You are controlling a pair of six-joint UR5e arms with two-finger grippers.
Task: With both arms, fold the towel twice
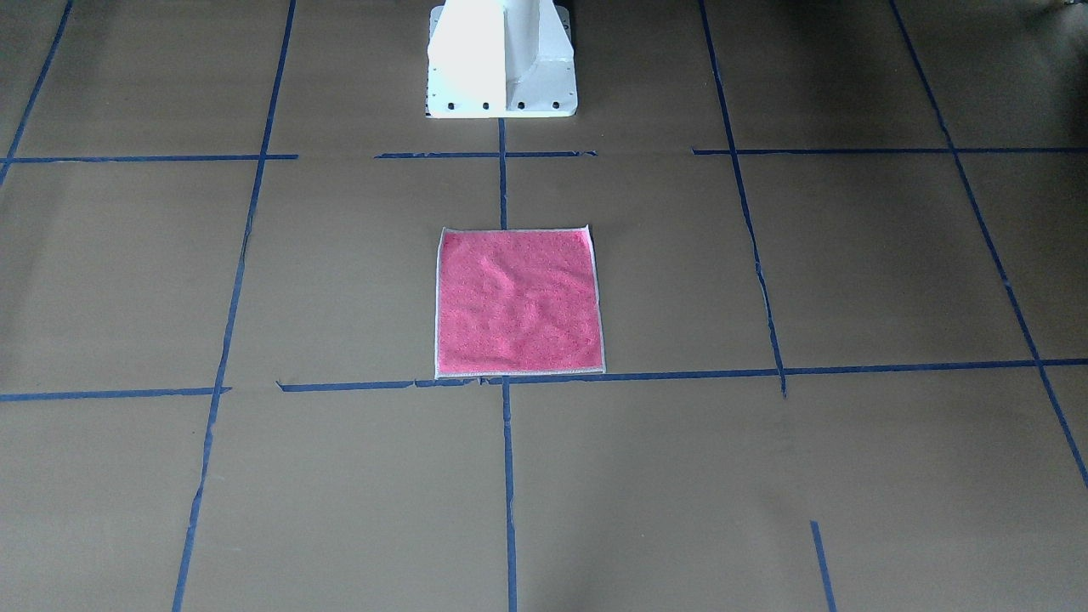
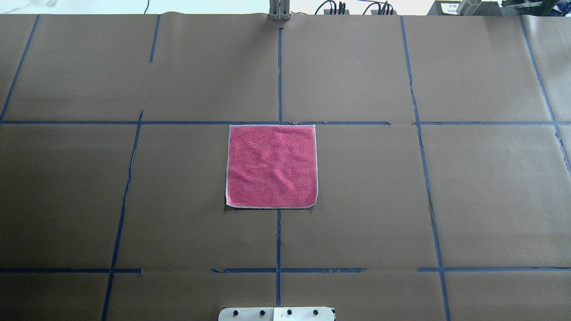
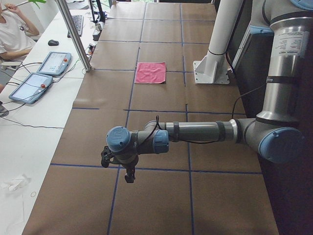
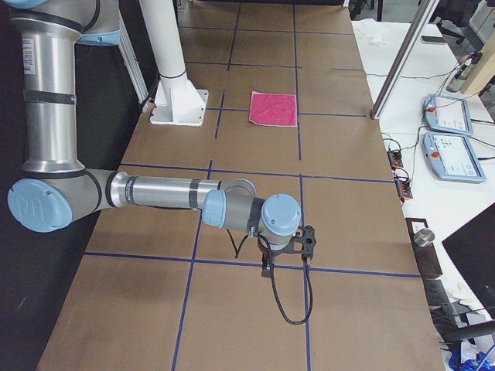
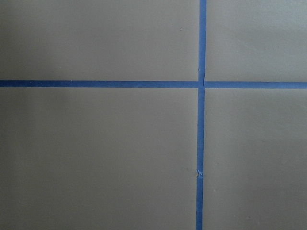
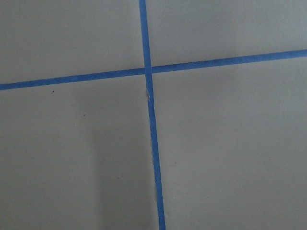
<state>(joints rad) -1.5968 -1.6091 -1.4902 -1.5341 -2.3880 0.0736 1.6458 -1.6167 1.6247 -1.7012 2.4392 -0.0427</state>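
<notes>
The towel (image 1: 518, 302) lies flat and unfolded, pink-red face up with a whitish border, in the middle of the table (image 2: 272, 166). It also shows far off in the left view (image 3: 150, 72) and the right view (image 4: 274, 107). My left gripper (image 3: 128, 175) hangs over a tape crossing near the table's left end, far from the towel. My right gripper (image 4: 267, 266) hangs near the table's right end, also far from it. Both show only in the side views, so I cannot tell whether they are open or shut. The wrist views show only brown paper and blue tape.
The table is covered in brown paper with a blue tape grid (image 2: 279, 80). The white pedestal base (image 1: 501, 59) stands behind the towel. Metal posts (image 3: 73, 34) (image 4: 398, 69), tablets (image 3: 54, 62) and a seated person (image 3: 12, 29) are at the operators' side.
</notes>
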